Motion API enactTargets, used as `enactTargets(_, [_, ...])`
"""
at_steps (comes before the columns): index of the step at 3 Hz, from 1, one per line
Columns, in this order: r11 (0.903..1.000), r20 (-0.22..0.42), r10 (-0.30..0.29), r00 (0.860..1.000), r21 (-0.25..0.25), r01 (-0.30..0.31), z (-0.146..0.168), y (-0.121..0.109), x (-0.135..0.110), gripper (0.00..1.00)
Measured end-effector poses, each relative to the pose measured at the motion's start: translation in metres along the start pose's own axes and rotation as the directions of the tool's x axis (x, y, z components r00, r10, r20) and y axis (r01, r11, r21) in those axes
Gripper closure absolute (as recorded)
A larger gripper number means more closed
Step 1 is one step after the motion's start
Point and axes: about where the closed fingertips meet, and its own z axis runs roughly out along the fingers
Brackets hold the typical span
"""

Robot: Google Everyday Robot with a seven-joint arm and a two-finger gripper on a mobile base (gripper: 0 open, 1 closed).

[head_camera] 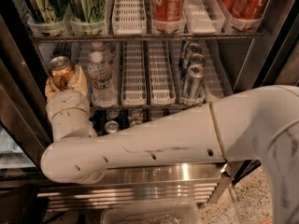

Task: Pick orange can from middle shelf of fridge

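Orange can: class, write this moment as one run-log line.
gripper: left end of middle shelf | jaws: shut on orange can | can: upright, beside water bottle

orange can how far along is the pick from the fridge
Reaching looks done: the gripper is at the left end of the middle shelf, jaws closed around the orange can. In hand: the grasp. Left: drawing the can out of the fridge.

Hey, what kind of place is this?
Probably a commercial drinks cooler: white slotted plastic trays, red cola cans, clear plastic water bottle. The gripper grips the copper-orange can at the middle wire shelf, left side.
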Motion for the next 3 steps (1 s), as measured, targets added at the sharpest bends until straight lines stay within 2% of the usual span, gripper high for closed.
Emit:
enactTargets(1, [0.9998,-0.030,-0.019,0.999,-0.005,0.019,-0.019,-0.008,0.000,1.00])
enactTargets(2, [0.9983,-0.061,-0.033,0.998,-0.050,0.030,-0.038,-0.014,-0.001,1.00])
enactTargets(3, [0.9946,-0.085,-0.038,0.996,-0.100,0.029,-0.051,-0.034,-0.010,1.00])
